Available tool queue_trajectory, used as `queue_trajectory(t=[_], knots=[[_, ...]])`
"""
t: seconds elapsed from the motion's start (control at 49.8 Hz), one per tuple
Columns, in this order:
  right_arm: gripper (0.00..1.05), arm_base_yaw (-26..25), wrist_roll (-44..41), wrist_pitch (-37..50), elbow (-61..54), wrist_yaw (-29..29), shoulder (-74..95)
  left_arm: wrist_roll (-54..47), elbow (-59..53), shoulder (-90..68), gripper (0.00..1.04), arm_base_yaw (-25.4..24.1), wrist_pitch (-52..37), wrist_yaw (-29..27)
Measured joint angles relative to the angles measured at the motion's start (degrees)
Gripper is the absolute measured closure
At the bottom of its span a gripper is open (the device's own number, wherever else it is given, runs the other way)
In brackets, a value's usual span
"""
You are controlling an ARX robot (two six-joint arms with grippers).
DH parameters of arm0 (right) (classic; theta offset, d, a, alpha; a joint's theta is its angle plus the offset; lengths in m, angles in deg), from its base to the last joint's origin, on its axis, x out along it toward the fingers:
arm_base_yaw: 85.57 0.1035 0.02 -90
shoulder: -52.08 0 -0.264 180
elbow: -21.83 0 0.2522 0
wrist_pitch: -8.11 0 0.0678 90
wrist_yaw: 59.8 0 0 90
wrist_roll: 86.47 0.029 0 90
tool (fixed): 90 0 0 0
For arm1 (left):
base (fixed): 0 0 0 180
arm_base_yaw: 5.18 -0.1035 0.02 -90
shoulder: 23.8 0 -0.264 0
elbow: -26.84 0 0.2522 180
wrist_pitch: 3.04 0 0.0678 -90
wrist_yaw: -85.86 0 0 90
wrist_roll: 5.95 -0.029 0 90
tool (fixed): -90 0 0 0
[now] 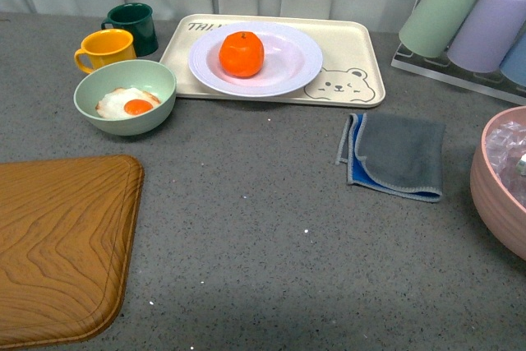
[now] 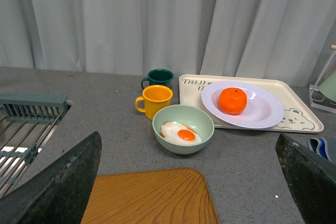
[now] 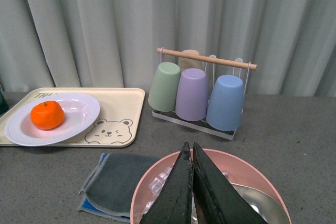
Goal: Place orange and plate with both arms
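The orange [image 1: 242,53] sits in the middle of the white plate [image 1: 288,71], which rests on the cream bear tray [image 1: 362,51] at the far side of the grey tabletop [image 1: 263,228]. Just left of the tray stand a pale green bowl [image 1: 160,80] holding a fried egg [image 1: 126,103], a yellow mug [image 1: 105,48] and a dark green mug [image 1: 134,25]. The left hand [image 2: 184,182] hangs above the wooden board [image 2: 152,198] with its fingers spread wide, holding nothing. The right hand [image 3: 191,192] has its fingers pressed together, empty, over the pink bowl [image 3: 247,174], near the folded grey cloth [image 1: 399,154].
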Motion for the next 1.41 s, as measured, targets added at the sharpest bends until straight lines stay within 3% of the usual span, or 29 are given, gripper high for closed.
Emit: queue_trajectory(t=[0.502, 0.964, 1.044, 1.365, 1.405], knots=[[1.04, 0.00, 0.00, -13.40, -0.02, -0.02, -13.99, 0.00, 0.00, 0.00, 0.07, 0.02, 0.00, 0.00], [1.04, 0.00, 0.00, -19.82, -0.02, -0.02, -20.44, 0.00, 0.00, 0.00, 0.07, 0.00, 0.00, 0.00], [1.04, 0.00, -0.02, -29.18, 0.02, -0.17, -28.11, 0.00, 0.00, -0.02, 0.07, 0.02, 0.00, -0.04], [1.03, 0.00, -0.07, -29.57, 0.02, -0.17, -29.79, 0.00, 0.00, 0.00, 0.07, 0.02, 0.02, 0.00], [0.98, 0.00, -0.07, -29.57, 0.02, -0.20, -29.83, 0.00, 0.00, 0.00, 0.07, 0.02, 0.04, 0.00]])
